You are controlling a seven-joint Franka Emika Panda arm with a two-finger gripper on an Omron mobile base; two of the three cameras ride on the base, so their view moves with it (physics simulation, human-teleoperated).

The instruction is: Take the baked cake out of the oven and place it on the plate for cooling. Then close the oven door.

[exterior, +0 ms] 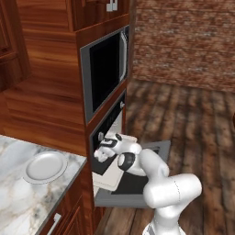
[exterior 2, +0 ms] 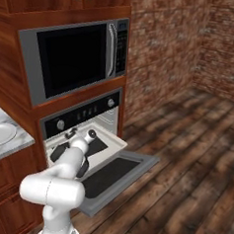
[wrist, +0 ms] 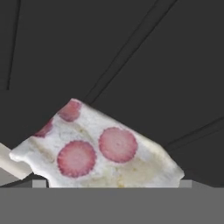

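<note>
Hand view looks into the dark oven (wrist: 131, 52) at the baked cake (wrist: 98, 151), white with red rounds on top, close below; the gripper (exterior: 102, 153) is closed on the cake, holding it; the plate (exterior: 44, 166) waits on the counter; a skewed pinch could topple the cake.

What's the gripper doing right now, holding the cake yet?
Gripper: closed, at the oven, holding the cake; the cake sits between its fingers.
</note>
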